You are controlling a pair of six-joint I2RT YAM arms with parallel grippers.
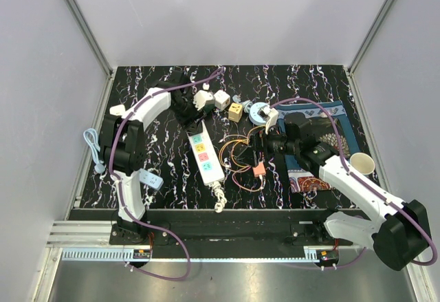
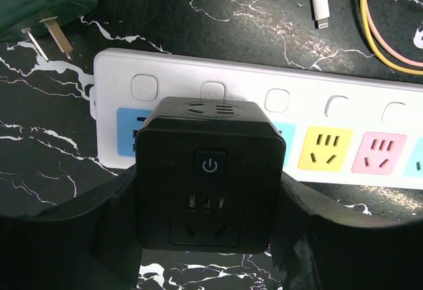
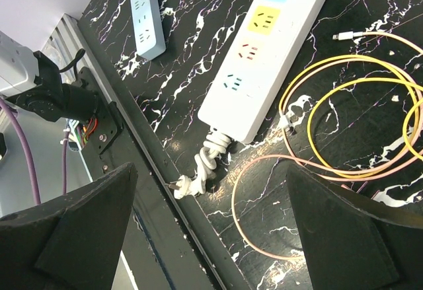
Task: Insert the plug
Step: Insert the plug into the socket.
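My left gripper (image 1: 184, 109) is shut on a black cube adapter plug (image 2: 210, 171), its fingers (image 2: 112, 220) pressing both sides. The cube is over the socket next to the blue end socket of the white power strip (image 2: 330, 108), and its prongs are hidden beneath it. The strip (image 1: 205, 154) lies lengthwise in the middle of the table and also shows in the right wrist view (image 3: 264, 59). My right gripper (image 1: 260, 145) is open and empty, hovering above the cables to the right of the strip (image 3: 211, 237).
A green adapter (image 2: 39, 2) lies beside the strip's end. Yellow and pink cables (image 3: 357, 118) coil to the right of the strip. A small blue strip (image 1: 150, 179) lies at the near left. White and tan adapters (image 1: 221, 99), a patterned mat (image 1: 323, 120) and a paper cup (image 1: 361, 163) are also there.
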